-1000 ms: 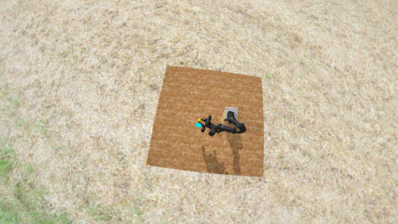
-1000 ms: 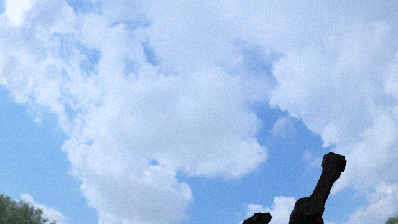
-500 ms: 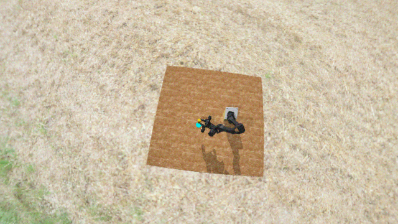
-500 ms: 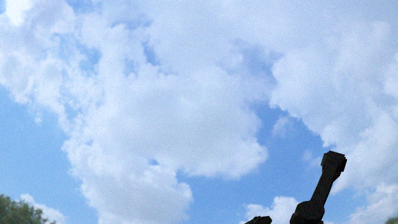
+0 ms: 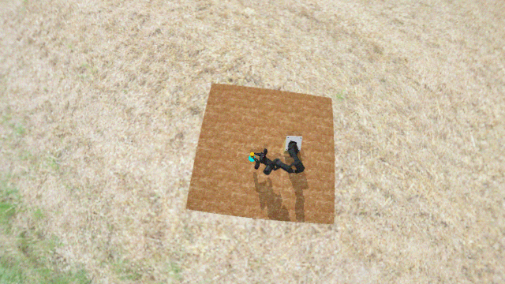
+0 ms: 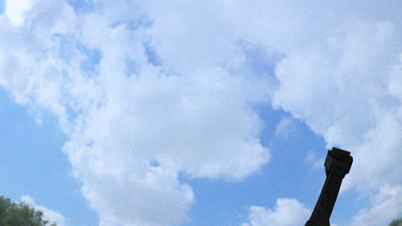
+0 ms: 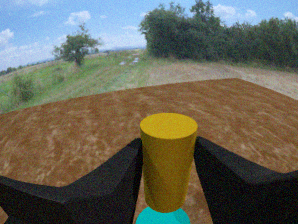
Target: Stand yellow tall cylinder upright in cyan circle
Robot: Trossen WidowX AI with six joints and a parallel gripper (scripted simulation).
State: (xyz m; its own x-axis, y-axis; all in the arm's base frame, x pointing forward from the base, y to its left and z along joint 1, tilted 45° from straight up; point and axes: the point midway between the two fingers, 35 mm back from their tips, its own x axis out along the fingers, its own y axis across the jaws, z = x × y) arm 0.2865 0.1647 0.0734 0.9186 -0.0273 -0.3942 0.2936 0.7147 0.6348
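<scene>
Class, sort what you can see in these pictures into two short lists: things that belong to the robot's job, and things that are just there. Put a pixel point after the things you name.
Part of the job:
- yellow cylinder (image 5: 252, 154) (image 7: 168, 162)
- cyan circle (image 5: 251, 158) (image 7: 163, 216)
- gripper (image 5: 254, 160) (image 7: 168, 144), shut on the cylinder

Just there:
- trees (image 7: 200, 35)
- grass (image 7: 107, 75)
- clouds (image 6: 176, 119) (image 7: 79, 18)
</scene>
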